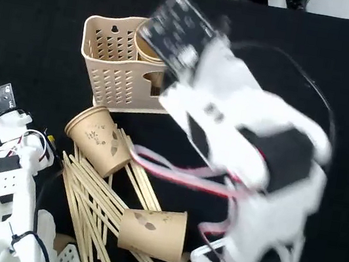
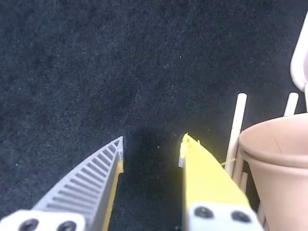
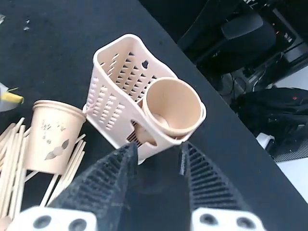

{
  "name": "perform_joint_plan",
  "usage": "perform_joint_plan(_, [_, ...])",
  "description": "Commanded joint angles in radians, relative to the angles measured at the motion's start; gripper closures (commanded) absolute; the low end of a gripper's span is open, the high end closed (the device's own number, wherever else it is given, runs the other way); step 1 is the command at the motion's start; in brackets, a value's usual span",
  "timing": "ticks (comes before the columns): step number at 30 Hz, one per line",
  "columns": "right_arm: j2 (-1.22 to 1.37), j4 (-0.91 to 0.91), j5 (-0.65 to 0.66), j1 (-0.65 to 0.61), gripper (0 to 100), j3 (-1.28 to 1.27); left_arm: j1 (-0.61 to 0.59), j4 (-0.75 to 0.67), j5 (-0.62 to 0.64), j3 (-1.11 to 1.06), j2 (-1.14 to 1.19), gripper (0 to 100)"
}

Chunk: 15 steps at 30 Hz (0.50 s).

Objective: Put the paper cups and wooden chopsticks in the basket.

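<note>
Right wrist view: right gripper (image 3: 159, 149), jaws apart and empty, over the basket (image 3: 110, 96); best lifted straight up, sparing the seated paper cup (image 3: 171, 103).

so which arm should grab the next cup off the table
Right, probably. The left gripper, open, sits low beside a loose cup and chopsticks. The right gripper, open too, hangs over the basket, but is already moving back toward the loose ones.
</note>
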<state>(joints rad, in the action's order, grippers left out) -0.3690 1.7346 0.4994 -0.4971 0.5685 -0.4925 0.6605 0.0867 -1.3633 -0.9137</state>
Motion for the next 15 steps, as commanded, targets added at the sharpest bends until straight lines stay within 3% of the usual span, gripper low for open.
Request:
perform_joint_plan(1, [-0.255, 0.032, -0.002, 0.049, 85.0, -0.332, -0.007, -0.018, 0.005, 0.004, -0.021, 80])
perform_joint_plan(9, [-0.696, -0.124, 0.221, 0.091, 84.9, -1.25, -0.005, -0.018, 0.005, 0.004, -0.021, 80])
perform_joint_plan(15, [-0.771, -0.18, 0.48, 0.091, 84.9, -1.511, -0.007, -0.018, 0.005, 0.004, -0.021, 80])
